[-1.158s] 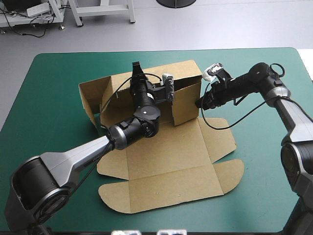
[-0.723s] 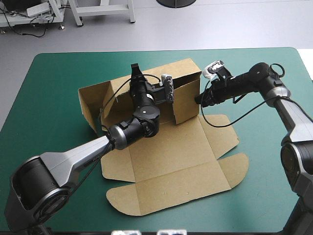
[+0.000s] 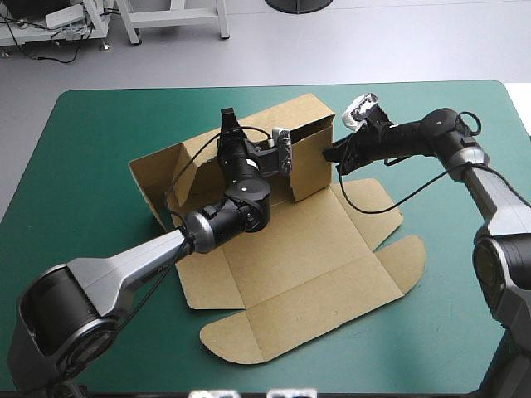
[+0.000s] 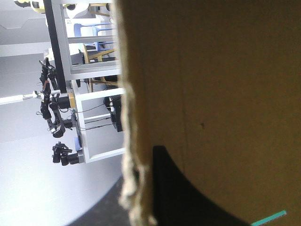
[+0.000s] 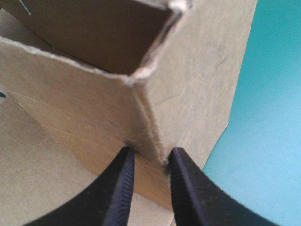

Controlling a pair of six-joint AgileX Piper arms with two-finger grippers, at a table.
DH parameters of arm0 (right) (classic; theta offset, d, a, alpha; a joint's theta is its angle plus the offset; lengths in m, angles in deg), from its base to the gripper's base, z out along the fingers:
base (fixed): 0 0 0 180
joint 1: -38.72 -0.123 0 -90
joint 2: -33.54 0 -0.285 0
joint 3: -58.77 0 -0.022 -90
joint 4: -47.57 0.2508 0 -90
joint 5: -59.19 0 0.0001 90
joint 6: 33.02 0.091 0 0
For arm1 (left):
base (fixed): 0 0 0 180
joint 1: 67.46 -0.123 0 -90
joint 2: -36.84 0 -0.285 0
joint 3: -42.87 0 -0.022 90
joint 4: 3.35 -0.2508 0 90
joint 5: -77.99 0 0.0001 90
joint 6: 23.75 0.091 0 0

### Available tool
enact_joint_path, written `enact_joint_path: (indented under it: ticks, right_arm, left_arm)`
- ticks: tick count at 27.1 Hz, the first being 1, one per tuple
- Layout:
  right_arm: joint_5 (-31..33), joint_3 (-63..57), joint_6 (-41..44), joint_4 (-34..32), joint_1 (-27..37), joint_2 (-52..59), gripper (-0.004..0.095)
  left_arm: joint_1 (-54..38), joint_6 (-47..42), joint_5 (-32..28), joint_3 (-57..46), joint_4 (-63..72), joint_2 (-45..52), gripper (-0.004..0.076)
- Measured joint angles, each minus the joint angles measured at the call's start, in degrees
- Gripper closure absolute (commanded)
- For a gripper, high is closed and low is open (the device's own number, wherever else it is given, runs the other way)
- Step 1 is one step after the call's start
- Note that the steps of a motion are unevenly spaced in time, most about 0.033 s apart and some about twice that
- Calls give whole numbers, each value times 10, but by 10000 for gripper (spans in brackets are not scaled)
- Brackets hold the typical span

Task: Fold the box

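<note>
As the left gripper grips a raised wall and the right one, still open, presses on it, the box [image 3: 307, 257] has swung round on the table [image 3: 99, 133].
High view: since earlier the flat flaps have swung toward the right edge, and the walls stand closer to the far edge. The left gripper [image 3: 226, 118] is on the back wall, the right gripper [image 3: 331, 155] at the right corner. Left wrist view: a black finger [image 4: 188, 197] lies against the wall, apparently clamped. Right wrist view: the fingers [image 5: 120, 188], still apart, rest against the corner ridge. Tucking the walls looks to be next.
</note>
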Motion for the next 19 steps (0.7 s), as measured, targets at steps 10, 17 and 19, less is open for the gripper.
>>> enact_joint_path:
  ticks: [10,17,19]
  right_arm:
    - [-35,-1,-43,66,0,-22,662]
    - [-58,-1,-76,116,-1,-22,662]
    - [-64,-1,-87,137,-1,-22,662]
  left_arm:
    - [-3,33,1,0,9,0,729]
    - [-4,71,0,2,27,2,729]
    - [-3,77,0,2,31,2,729]
